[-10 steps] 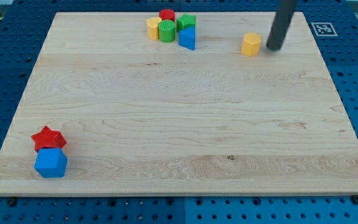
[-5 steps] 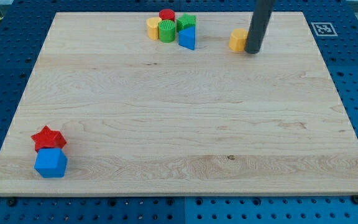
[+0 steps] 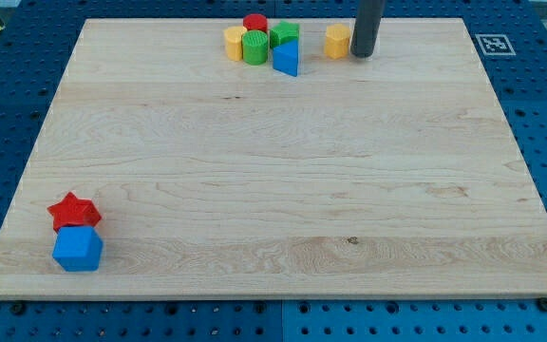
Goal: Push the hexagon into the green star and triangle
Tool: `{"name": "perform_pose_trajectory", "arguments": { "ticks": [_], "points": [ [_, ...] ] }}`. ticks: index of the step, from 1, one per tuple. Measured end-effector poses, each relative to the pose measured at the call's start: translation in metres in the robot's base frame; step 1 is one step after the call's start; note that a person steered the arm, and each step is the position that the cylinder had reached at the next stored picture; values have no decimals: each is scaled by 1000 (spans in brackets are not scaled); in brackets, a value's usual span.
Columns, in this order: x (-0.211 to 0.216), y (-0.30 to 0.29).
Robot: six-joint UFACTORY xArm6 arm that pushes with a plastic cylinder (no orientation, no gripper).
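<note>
The yellow hexagon [image 3: 337, 41] lies near the board's top edge, right of centre. My tip [image 3: 363, 54] touches its right side. To its left, a small gap away, sits a cluster: the green star [image 3: 285, 34] with the blue triangle [image 3: 287, 59] just below it. The same cluster holds a green cylinder [image 3: 254, 46], a yellow cylinder [image 3: 234, 42] and a red cylinder [image 3: 255, 22].
A red star [image 3: 73, 210] and a blue block [image 3: 78, 249] sit together at the board's bottom left. The wooden board [image 3: 273, 171] lies on a blue pegboard table. A marker tag [image 3: 493, 44] is at the top right.
My tip has moved left and slightly toward the view's top, pushing the yellow hexagon left toward the cluster. The other blocks have not moved.
</note>
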State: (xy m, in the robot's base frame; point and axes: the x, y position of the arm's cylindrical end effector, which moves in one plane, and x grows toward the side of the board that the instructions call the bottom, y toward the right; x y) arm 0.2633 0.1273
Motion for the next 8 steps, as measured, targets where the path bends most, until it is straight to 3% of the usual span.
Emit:
{"name": "perform_pose_trajectory", "arguments": {
  "ticks": [2,6,8],
  "points": [
    [-26,0],
    [-20,0],
    [-10,-30]
  ]
}}
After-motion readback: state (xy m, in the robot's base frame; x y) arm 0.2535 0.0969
